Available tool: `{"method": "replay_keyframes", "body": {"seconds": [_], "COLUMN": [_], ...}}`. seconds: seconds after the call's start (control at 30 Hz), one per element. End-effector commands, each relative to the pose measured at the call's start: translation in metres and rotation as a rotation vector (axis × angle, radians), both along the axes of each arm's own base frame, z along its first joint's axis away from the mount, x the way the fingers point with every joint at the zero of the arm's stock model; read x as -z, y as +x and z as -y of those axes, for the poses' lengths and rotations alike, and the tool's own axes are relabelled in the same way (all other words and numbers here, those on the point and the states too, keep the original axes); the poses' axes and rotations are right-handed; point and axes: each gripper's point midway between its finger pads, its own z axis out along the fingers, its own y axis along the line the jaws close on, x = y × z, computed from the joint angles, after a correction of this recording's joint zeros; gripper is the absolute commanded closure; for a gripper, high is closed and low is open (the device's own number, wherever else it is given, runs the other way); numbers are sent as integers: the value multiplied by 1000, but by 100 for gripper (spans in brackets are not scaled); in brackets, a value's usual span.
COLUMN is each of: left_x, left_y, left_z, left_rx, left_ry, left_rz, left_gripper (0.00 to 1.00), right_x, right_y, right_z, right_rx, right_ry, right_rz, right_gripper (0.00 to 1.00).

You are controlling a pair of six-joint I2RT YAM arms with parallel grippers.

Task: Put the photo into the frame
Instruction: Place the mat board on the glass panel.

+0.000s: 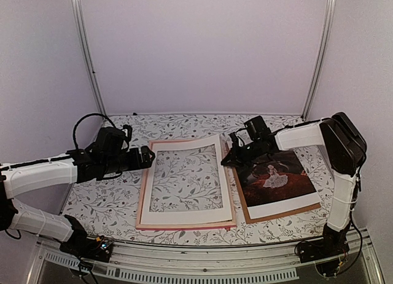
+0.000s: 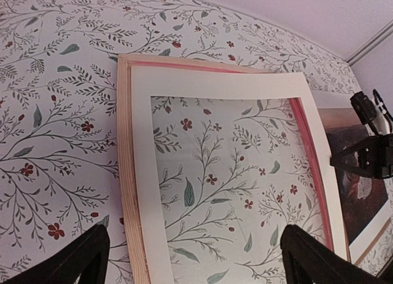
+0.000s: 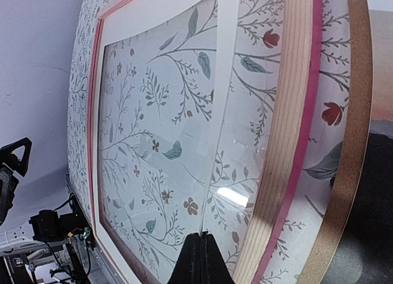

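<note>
The pink frame (image 1: 142, 198) lies flat mid-table, its wooden side (image 2: 126, 173) and pink rim (image 3: 307, 112) also showing in the wrist views. A white mat board (image 1: 227, 185) rests on it with its right edge raised. My right gripper (image 1: 227, 158) is shut on that raised edge; in its own view the closed fingertips (image 3: 201, 250) pinch the thin board. The dark photo (image 1: 276, 173) with a pale figure lies to the right of the frame, on a brown backing, and is also visible in the left wrist view (image 2: 359, 185). My left gripper (image 1: 147, 156) hovers open over the frame's left side (image 2: 193, 265), holding nothing.
A brown hardboard backing (image 1: 245, 210) sits under the photo, its edge (image 3: 350, 173) close beside the frame. The floral tablecloth (image 1: 98, 204) covers the table. White walls and metal posts (image 1: 86, 56) close off the back and sides.
</note>
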Motion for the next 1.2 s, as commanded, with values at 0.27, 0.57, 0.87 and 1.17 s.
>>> {"method": "replay_keyframes", "body": {"seconds": [0.27, 0.57, 0.87, 1.17], "left_x": [4, 5, 5, 5], "left_y": [1, 0, 0, 0], "left_z": [-4, -4, -4, -3], "left_rx": [-3, -5, -4, -1], "left_ry": [26, 26, 25, 23], "left_rz": [-1, -4, -3, -2], "left_gripper": [0, 0, 0, 0], "right_x": [8, 11, 14, 13], "right_y": [6, 6, 2, -1], "right_z": [-4, -3, -7, -7], "right_rx": [-35, -27, -24, -12], "right_ry": [-24, -25, -20, -31], "right_rz": [0, -8, -28, -37], "right_gripper": [100, 100, 100, 98]}}
